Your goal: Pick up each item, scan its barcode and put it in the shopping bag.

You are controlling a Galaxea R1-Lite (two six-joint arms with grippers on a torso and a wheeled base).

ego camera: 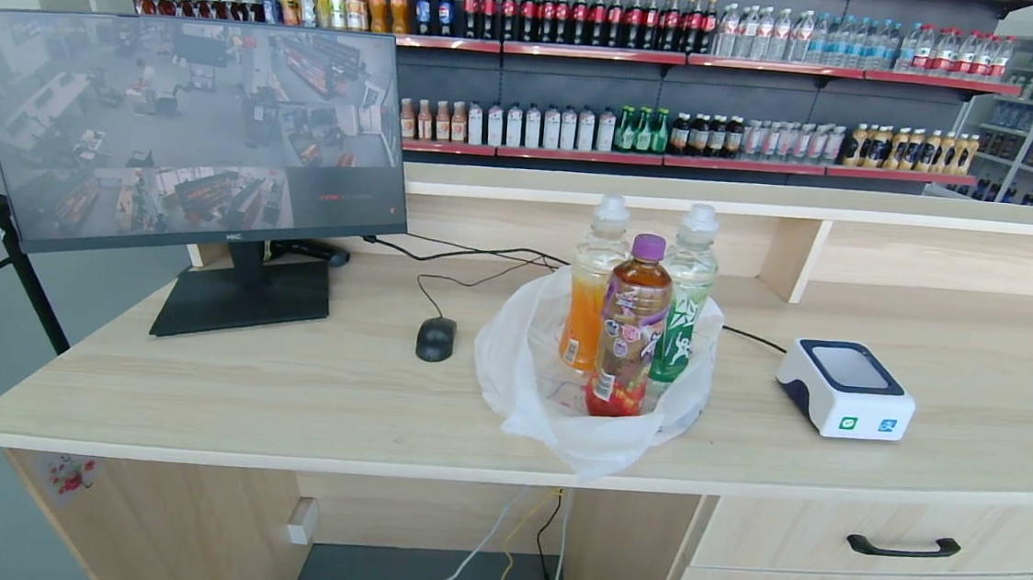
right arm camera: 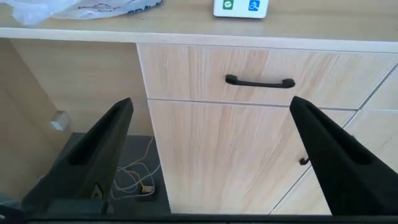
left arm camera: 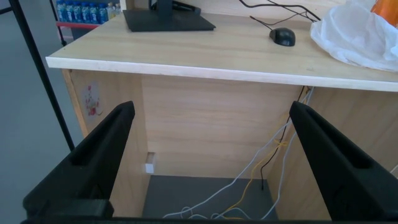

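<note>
Three bottles stand upright inside a white plastic shopping bag on the wooden counter: an orange drink, a brown tea bottle with a purple cap and a green-labelled clear bottle. A white and navy barcode scanner sits to the bag's right. My left gripper is open, held below the counter's front edge near the open knee space. My right gripper is open too, low in front of the drawer front; the scanner and a bit of the bag show above it.
A monitor on its stand and a black mouse with trailing cables occupy the counter's left part. Drawers with black handles lie under the right side. Cables hang in the knee space. Shelves of drinks line the back wall.
</note>
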